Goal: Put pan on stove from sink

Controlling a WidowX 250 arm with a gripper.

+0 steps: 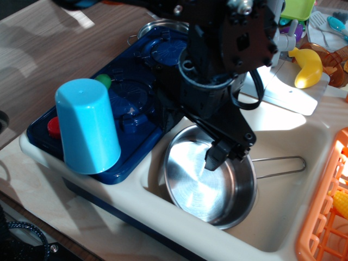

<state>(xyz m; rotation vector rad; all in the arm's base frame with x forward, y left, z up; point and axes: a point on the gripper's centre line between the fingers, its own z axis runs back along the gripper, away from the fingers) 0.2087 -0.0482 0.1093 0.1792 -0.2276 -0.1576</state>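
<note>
The shiny steel pan [209, 182] lies tilted in the cream sink [272, 228], its wire loop handle [280, 166] pointing right. The dark blue stove [136, 103] sits left of the sink, with a red knob [53, 126] and a green knob [103, 80]. My black gripper [187, 136] hangs over the pan's far left rim, jaws spread. One finger [216, 155] reaches down inside the pan. The other is near the stove's edge outside the rim, hard to make out against the dark plastic. It holds nothing.
An upturned light blue cup [87, 125] stands on the stove's near end. A small steel pot [163, 26] sits behind the stove. An orange dish rack [326, 217] borders the sink on the right. A yellow toy banana [307, 68] lies at the back right.
</note>
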